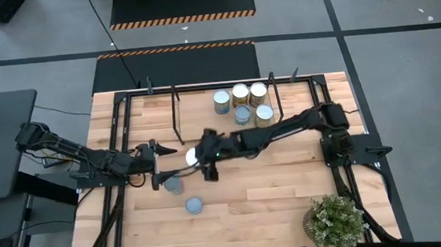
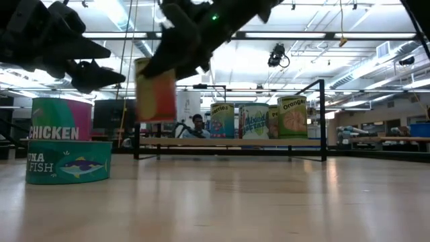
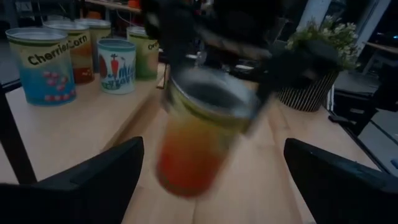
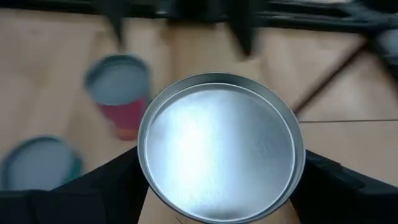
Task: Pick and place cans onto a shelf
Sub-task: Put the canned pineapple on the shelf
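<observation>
My right gripper [image 1: 199,155] is shut on a yellow-and-red can [image 2: 156,89] with a silver lid [image 4: 221,146], held above the table's middle. My left gripper [image 1: 159,164] is open just to the can's left; its fingers stand wide on either side, short of the can [image 3: 199,137], and touch nothing. A pink-and-teal can [image 2: 62,119] and a flat teal tuna can [image 2: 68,161] stand on the table; they also show in the high view [image 1: 173,185] [image 1: 195,207]. Several cans [image 1: 243,104] stand on the shelf [image 2: 228,142] at the far side. My right gripper pinches the can's side wall just under the lid rim [image 4: 144,163] between its two fingers [image 4: 115,183], one on each side. The fingers come from above, slanting down. The can hangs tilted and clear of the table [image 2: 156,117].
The shelf's black posts [image 1: 176,111] stand just beyond the held can. A potted plant [image 1: 336,221] sits at the near right corner. Black frame rails [image 1: 115,140] run along the table's left and right sides. Bare wood lies at the table's near middle [image 1: 265,191].
</observation>
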Robot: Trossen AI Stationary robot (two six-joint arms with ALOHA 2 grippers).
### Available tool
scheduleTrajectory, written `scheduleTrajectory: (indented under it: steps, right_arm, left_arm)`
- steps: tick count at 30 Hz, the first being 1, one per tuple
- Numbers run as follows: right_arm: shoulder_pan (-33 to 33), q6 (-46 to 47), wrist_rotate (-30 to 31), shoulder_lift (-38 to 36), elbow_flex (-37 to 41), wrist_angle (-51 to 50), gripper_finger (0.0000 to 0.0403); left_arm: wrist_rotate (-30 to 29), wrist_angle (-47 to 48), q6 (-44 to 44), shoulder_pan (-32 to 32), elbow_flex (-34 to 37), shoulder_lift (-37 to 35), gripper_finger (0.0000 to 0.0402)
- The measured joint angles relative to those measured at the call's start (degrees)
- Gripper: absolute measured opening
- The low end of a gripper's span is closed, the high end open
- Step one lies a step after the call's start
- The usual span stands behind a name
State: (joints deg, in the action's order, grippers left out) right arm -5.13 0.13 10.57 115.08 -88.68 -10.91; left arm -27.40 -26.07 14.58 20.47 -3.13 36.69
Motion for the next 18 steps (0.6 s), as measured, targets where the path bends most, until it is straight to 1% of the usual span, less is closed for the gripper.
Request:
scheduleTrajectory:
  steps: [4, 7, 10, 16, 18]
  right_arm:
    - [1.84, -1.98, 4.72, -4.43, 0.0, -6.01, 0.0325]
    - [3.97, -2.28, 5.44, -6.96, 1.1, -9.02, 0.0326]
    - [6.33, -2.59, 5.19, -10.03, 6.23, -6.37, 0.0326]
    - [11.16, -1.95, 4.44, -16.22, 20.38, 4.15, 0.0326]
    - [12.83, -1.86, 3.77, -17.48, 23.24, 5.26, 0.0326]
  left_arm:
    - [0.0, -0.37, -0.3, 0.0, 0.0, 0.0, 0.0393]
    - [0.0, -0.38, -0.47, -0.05, 0.0, 0.0, 0.0393]
    - [0.0, -1.15, -2.05, -0.04, 0.0, 0.0, 0.0393]
    - [0.0, -2.37, -3.86, -0.04, 0.0, 0.0, 0.0393]
    - [0.0, -2.57, -3.88, -0.04, 0.0, 0.0, 0.0393]
